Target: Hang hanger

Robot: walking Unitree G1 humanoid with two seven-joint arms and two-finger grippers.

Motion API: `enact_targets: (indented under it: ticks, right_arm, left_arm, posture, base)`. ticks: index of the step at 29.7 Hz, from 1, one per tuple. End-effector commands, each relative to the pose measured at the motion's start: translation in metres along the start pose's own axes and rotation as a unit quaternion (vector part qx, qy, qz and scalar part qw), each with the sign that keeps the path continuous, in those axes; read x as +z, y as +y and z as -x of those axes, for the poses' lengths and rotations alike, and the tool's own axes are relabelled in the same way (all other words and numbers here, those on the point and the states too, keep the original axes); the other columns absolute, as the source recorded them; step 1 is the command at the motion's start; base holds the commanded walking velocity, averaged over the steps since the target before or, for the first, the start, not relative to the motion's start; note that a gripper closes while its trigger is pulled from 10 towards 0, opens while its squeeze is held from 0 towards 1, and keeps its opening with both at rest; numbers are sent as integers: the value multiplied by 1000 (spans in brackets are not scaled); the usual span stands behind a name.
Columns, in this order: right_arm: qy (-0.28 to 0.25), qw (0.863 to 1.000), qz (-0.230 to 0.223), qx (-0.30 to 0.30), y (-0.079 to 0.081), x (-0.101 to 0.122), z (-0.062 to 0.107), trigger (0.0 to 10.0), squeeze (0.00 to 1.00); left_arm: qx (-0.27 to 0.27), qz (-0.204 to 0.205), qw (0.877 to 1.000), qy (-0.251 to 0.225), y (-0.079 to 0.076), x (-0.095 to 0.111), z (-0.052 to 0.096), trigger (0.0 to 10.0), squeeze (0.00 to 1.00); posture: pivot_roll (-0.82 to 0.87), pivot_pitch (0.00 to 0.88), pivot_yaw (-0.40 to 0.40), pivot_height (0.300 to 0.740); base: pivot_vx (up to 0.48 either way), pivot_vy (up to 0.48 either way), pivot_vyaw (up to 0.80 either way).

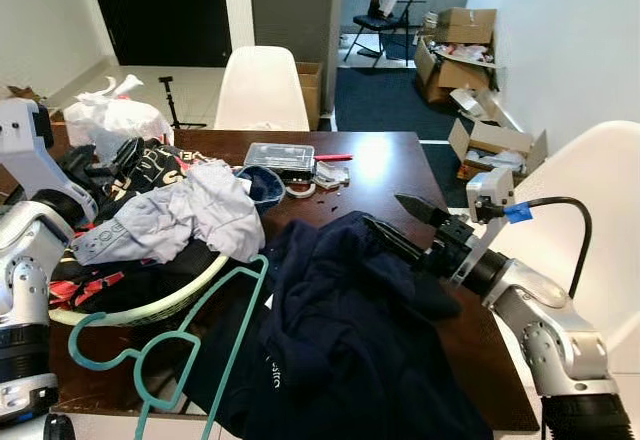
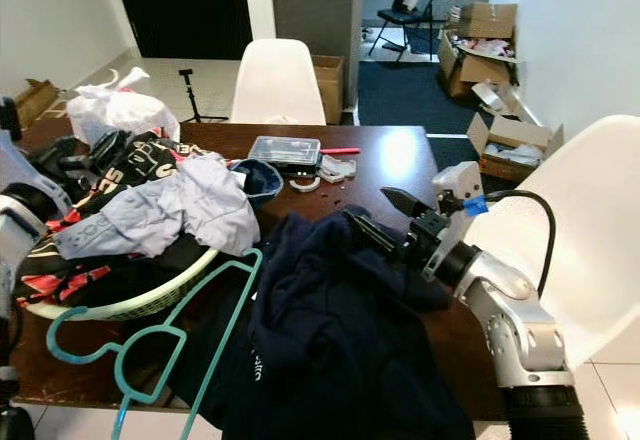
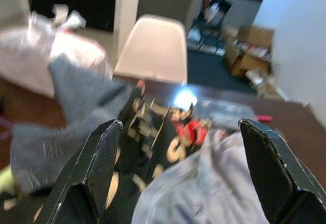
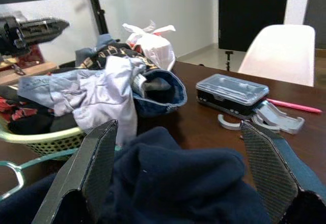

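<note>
The right pincer (image 1: 405,218), fingers apart, is hovering over the navy garment (image 1: 350,340); the teal hanger (image 1: 190,335) is lying at the desk's (image 1: 385,160) front edge; the left pincer (image 3: 178,168) is also spread.

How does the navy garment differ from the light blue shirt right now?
The navy garment lies spread on the bare table, by the right gripper; the light blue shirt sits bunched atop the laundry pile in the basket. The navy one is dark, large and lies partly under the teal hanger; the shirt is pale and smaller. Both are crumpled, neither hung.
</note>
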State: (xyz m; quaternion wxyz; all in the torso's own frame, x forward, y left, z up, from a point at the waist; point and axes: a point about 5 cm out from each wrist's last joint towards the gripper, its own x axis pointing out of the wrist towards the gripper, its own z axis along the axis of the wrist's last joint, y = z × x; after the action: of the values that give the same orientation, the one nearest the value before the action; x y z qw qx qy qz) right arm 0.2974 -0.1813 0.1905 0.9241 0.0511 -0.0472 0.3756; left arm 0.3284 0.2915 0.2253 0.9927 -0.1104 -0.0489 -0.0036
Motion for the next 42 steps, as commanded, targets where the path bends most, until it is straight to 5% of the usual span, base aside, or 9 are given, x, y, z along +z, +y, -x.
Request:
enact_targets:
  ticks: [1, 17, 19, 22, 24, 42]
  right_arm:
    - [5, 1000, 7, -2, 1, 0, 1, 10000, 0]
    - [3, 1000, 10, -20, -3, 2, 0, 10000, 0]
    - [2, 1000, 9, -26, -4, 2, 1, 10000, 0]
    - [1, 1000, 9, -27, -4, 3, 2, 10000, 0]
    - [1, 1000, 11, -29, -4, 3, 3, 10000, 0]
    - [-2, 999, 11, -42, -6, 4, 2, 10000, 0]
  left_arm:
    - [1, 6, 1000, 24, -3, -11, -2, 10000, 0]
    - [-25, 16, 994, 103, -15, -36, -5, 10000, 0]
    - [-19, 16, 992, 127, -14, -42, -4, 8510, 0]
    - [-13, 14, 990, 137, -13, -45, -4, 8510, 0]
    - [-6, 15, 989, 147, -10, -48, -3, 0, 0]
    - [-20, 7, 990, 141, -12, -39, -3, 0, 0]
  posture:
    - [-10, 16, 3, 740]
    - [-10, 17, 4, 740]
    - [-11, 16, 7, 740]
    - [-16, 15, 9, 740]
    - [-17, 14, 10, 740]
    - [-12, 12, 15, 740]
  base:
    - [0, 0, 0]
    - [0, 0, 0]
    - [0, 0, 0]
    - [0, 0, 0]
    - [0, 0, 0]
    - [0, 0, 0]
